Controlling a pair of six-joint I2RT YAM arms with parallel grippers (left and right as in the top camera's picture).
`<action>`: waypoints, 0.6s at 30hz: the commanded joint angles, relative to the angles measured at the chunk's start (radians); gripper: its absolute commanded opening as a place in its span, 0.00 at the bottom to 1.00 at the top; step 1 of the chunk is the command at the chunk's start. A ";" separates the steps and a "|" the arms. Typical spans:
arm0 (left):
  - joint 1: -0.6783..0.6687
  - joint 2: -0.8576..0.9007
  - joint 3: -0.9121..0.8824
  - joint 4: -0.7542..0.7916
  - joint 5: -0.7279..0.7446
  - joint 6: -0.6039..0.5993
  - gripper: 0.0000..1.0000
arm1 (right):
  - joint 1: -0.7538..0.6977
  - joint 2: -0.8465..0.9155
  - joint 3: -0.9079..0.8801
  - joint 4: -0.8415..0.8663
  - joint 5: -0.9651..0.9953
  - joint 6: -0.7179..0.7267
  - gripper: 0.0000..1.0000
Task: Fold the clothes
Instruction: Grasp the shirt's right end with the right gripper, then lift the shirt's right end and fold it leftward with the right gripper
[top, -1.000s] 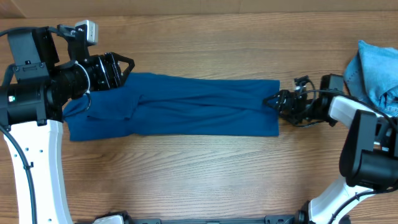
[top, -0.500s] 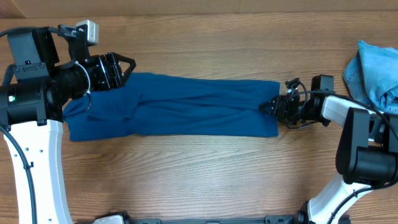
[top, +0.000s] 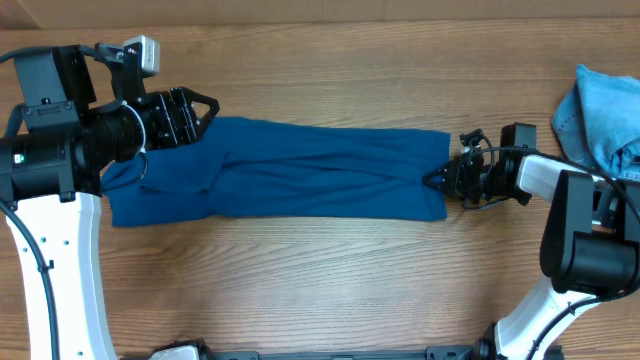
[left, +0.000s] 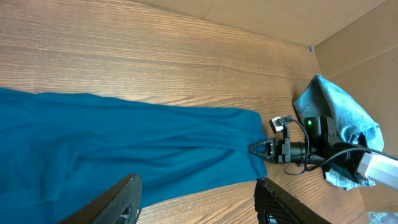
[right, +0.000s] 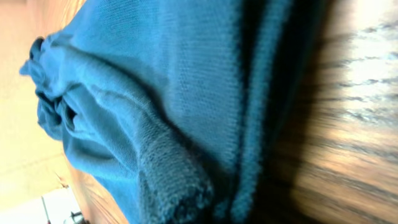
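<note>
Right tool (top: 437, 180) now pinches shirt (top: 300, 170) edge; pale-blue garment (top: 600, 115) lies beyond.

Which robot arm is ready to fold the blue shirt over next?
Probably the right arm. The right end effector is shut on the blue shirt at its end edge, ready to lift it across. The left end effector hangs open over the other end, holding nothing.
</note>
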 joint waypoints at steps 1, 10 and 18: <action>-0.002 -0.013 0.008 -0.002 0.018 0.008 0.62 | 0.002 0.011 0.005 -0.026 0.077 -0.004 0.06; -0.001 -0.016 0.008 0.021 0.026 0.008 0.63 | 0.029 -0.134 0.030 -0.095 0.078 0.004 0.04; -0.001 -0.019 0.008 0.032 0.025 0.013 0.64 | 0.183 -0.165 0.043 -0.107 0.157 0.063 0.04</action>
